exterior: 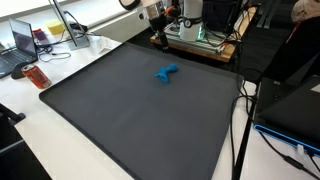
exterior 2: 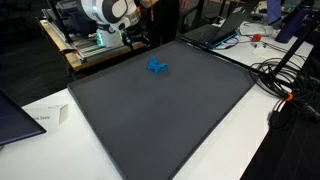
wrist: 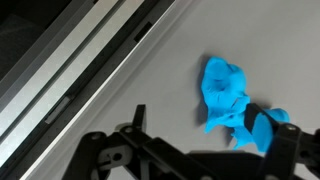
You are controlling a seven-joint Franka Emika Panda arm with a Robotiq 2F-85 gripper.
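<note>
A crumpled bright blue glove-like cloth (exterior: pixel 167 73) (exterior 2: pixel 156 67) lies on the dark grey mat (exterior: pixel 130 120) (exterior 2: pixel 170 110), towards its far side. In both exterior views my gripper (exterior: pixel 159 41) (exterior 2: pixel 136 40) hangs above the mat's far edge, a short way behind the cloth and clear of it. The wrist view shows the blue cloth (wrist: pixel 224 92) lying just ahead of my gripper (wrist: pixel 200 125), which is open with nothing between its fingers. One dark finger (wrist: pixel 263 132) overlaps the cloth's lower part in this view. The other finger (wrist: pixel 138 116) stands over bare mat.
A metal-framed machine (exterior: pixel 198 33) stands just behind the mat's far edge. A laptop (exterior: pixel 22 40) and an orange object (exterior: pixel 37 76) sit on the white table. Cables (exterior 2: pixel 285 80), another laptop (exterior 2: pixel 215 32) and a paper (exterior 2: pixel 45 117) lie round the mat.
</note>
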